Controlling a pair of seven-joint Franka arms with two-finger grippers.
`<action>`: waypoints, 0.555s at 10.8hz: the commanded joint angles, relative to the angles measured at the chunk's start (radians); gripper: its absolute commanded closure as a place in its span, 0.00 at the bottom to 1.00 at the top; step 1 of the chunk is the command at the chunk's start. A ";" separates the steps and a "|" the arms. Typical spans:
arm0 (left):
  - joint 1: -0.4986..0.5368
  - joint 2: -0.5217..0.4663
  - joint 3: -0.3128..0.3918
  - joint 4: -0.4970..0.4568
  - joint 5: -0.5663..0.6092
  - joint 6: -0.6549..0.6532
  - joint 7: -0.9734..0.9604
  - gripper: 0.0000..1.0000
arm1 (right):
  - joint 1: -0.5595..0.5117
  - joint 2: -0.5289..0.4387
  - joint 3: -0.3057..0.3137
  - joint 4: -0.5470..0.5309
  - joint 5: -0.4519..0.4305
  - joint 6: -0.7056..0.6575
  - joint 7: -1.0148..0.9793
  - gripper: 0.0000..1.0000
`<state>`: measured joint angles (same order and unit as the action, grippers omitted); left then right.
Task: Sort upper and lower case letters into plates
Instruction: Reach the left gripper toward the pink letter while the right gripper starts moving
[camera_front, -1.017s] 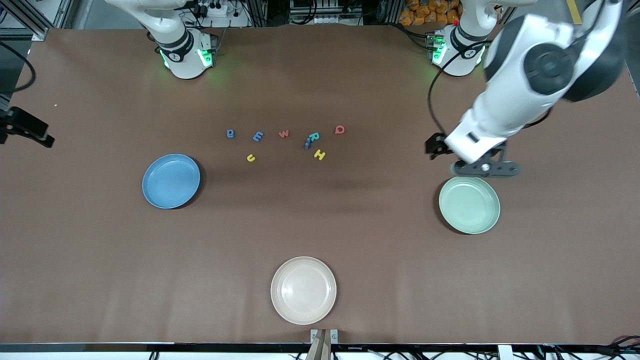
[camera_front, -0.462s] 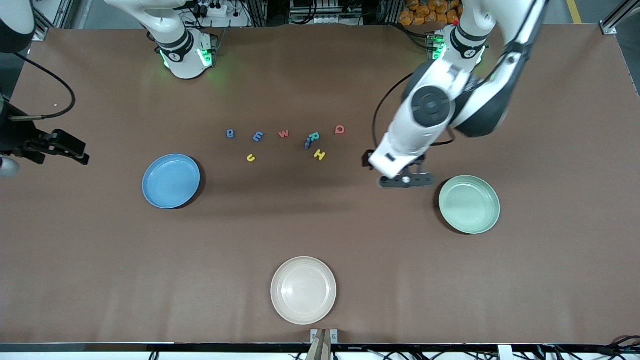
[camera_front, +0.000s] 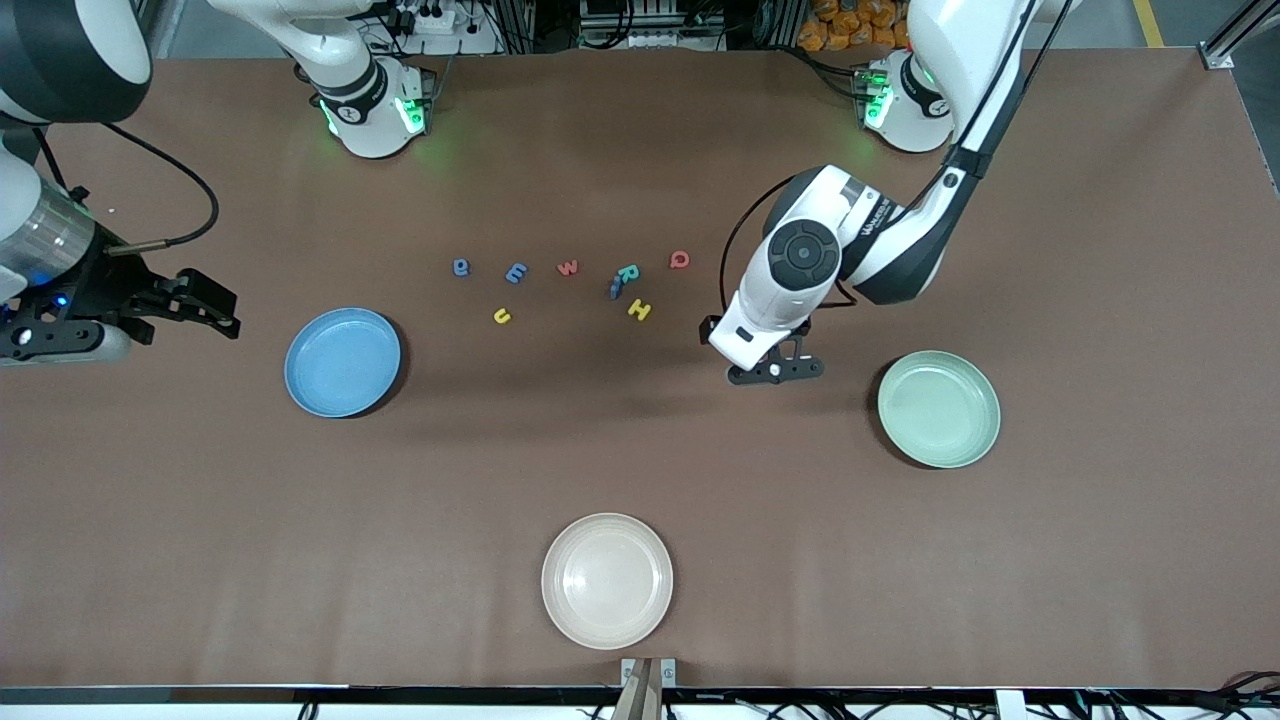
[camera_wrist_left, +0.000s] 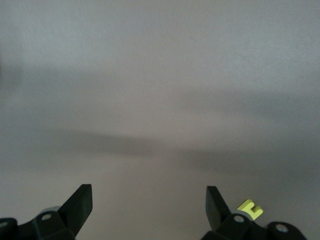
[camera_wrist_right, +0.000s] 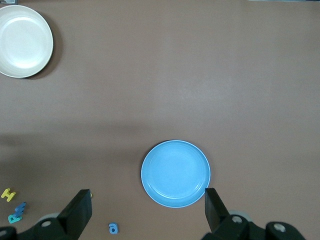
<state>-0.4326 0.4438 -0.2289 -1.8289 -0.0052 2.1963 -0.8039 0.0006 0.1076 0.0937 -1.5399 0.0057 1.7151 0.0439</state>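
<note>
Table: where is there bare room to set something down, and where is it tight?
Bare brown table runs between the blue plate, the cream plate and the green plate. Tight: the letter cluster, with the open left end effector beside it. The open right end effector hangs near the blue plate.

Matt brown table; smooth, faintly glossy cream-white plate.

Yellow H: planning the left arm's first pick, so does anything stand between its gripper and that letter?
Nothing visible does. The open left gripper hovers over bare table just beside the yellow H.
</note>
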 joint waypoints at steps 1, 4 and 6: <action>-0.020 -0.056 -0.050 -0.066 -0.015 0.036 -0.164 0.00 | -0.002 -0.081 0.000 -0.060 0.014 0.008 0.007 0.00; -0.021 -0.057 -0.136 -0.072 -0.012 0.036 -0.323 0.00 | -0.005 -0.103 0.000 -0.109 0.014 -0.009 0.005 0.00; -0.024 -0.065 -0.170 -0.116 -0.010 0.084 -0.406 0.00 | -0.004 -0.100 0.003 -0.124 0.014 -0.017 0.004 0.00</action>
<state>-0.4574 0.4140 -0.3836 -1.8800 -0.0052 2.2272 -1.1525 -0.0006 0.0315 0.0933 -1.6208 0.0057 1.6899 0.0439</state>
